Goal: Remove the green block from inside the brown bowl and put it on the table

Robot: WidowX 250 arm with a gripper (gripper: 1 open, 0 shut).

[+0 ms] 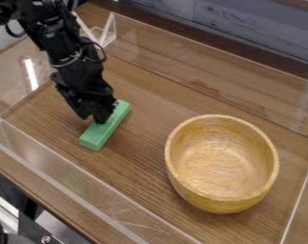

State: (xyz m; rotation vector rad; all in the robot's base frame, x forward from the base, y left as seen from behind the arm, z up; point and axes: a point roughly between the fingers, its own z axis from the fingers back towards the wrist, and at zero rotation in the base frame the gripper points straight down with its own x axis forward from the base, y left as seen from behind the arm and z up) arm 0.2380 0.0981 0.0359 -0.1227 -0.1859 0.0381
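The green block is seen lying flat on the table toward its left edge, well apart from the brown bowl, which sits near the right edge with nothing seen inside it. The gripper is pointed down at the block's far end, and whether its dark fingers are apart or closed on the block cannot be told. Clear acrylic walls are set around the table's edges, and the arm's upper part is cut off at the top left corner.

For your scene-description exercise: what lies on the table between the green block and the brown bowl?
Nothing: the camera view shows only bare table between the green block and the brown bowl.
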